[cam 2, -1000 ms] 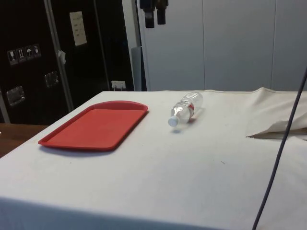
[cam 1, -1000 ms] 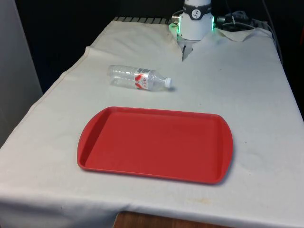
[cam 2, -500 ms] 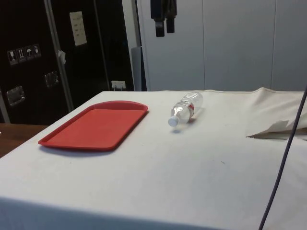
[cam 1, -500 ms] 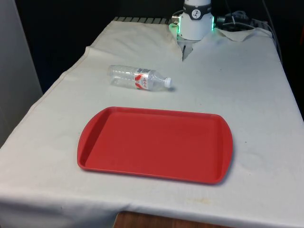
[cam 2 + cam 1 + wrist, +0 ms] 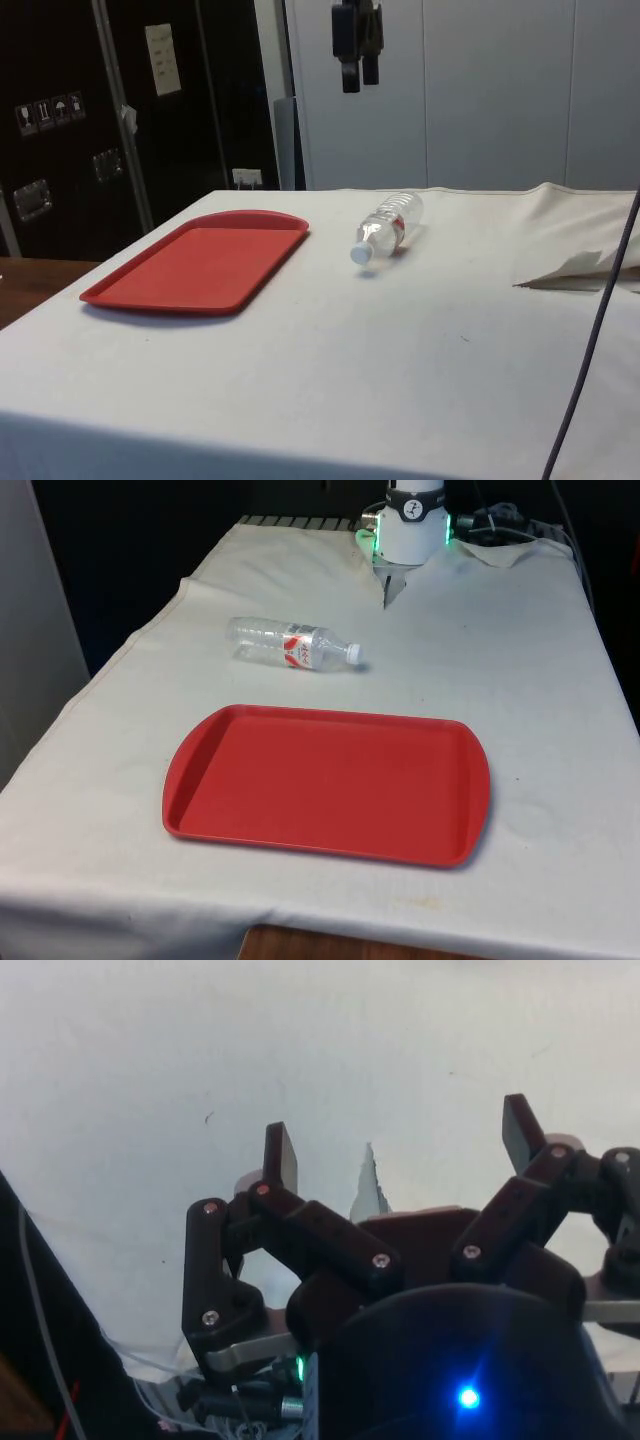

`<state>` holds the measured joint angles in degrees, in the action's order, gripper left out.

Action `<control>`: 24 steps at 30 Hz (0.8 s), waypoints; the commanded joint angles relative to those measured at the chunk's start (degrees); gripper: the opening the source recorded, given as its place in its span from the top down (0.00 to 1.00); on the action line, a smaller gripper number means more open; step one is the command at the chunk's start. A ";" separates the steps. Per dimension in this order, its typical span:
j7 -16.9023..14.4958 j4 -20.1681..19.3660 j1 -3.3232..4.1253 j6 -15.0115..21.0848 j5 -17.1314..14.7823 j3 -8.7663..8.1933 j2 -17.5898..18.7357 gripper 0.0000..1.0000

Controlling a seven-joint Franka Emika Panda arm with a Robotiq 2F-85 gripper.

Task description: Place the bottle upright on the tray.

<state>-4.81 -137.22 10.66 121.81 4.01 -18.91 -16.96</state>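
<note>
Looks light, thin-walled and slippery, the bottle (image 5: 294, 645) lying on its side beyond the tray (image 5: 326, 783), so best pinched gently across mid-body by the gripper (image 5: 358, 72), spread wide, high above.

Even, diffuse light from overhead; white cloth on worktop (image 5: 540, 680) bright, near washed out in wrist view. Shadows soft and short: faint one under bottle (image 5: 292, 644), thin dark rim along tray (image 5: 325, 780) near edge. Curtain backdrop near black, no detail. Pincer (image 5: 395, 1155) dark silhouette against pale cloth, slightly soft
</note>
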 commanded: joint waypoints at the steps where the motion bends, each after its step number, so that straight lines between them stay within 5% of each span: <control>1: -0.17 -0.17 0.00 0.11 0.00 -0.23 0.06 0.00; 24: -5.27 -2.69 -0.34 4.18 0.46 -5.56 2.64 0.00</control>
<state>-9.97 -139.69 10.54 125.19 4.07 -24.35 -14.50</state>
